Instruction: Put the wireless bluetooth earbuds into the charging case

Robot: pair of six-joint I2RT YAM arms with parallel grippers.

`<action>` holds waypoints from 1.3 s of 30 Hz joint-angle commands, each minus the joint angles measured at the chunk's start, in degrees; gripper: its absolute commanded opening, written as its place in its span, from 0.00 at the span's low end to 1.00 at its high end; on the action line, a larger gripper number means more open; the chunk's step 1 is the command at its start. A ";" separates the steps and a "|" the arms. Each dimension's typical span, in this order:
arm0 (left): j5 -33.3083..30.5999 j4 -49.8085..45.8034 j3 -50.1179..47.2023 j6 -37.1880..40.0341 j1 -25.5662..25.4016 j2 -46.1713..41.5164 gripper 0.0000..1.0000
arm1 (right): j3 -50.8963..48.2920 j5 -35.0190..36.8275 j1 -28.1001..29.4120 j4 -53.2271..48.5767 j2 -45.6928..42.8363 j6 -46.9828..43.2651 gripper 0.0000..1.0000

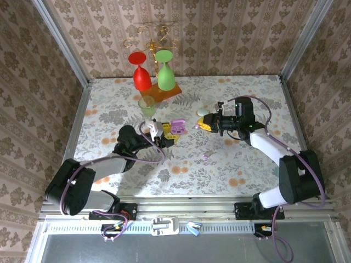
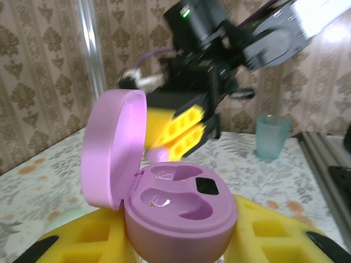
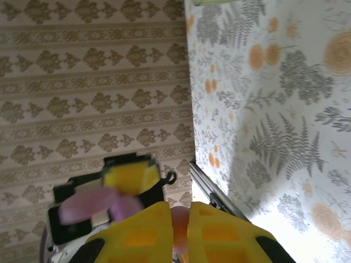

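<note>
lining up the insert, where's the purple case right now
Top view: the purple case, lid open, is near centre, clamped in the left tool, just left of the right tool, which pinches a bud.

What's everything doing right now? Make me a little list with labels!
Left gripper: holds the purple case, lid open
Case wells: no buds inside
Right gripper: pinches a small pinkish earbud, near the case
Table: lilac earbud lying loose
Farther back: mint case, green cup
</note>
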 commanded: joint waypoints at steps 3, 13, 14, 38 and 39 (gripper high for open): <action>-7.56 10.90 0.29 3.93 0.35 4.74 0.28 | 4.15 3.13 4.35 -0.29 -3.96 -0.18 0.09; -11.06 11.15 1.60 5.88 -0.79 7.80 0.28 | 10.17 8.23 12.08 1.27 0.66 -1.78 0.08; -11.03 11.03 1.60 5.71 -0.88 7.65 0.28 | 10.40 8.70 12.38 1.39 1.02 -2.15 0.08; -11.61 11.00 2.72 2.96 -2.31 7.94 0.28 | 11.02 12.74 14.60 1.39 4.64 -7.24 0.08; -11.64 11.05 2.81 2.87 -2.33 7.95 0.27 | 11.01 12.98 14.68 0.96 4.65 -7.64 0.08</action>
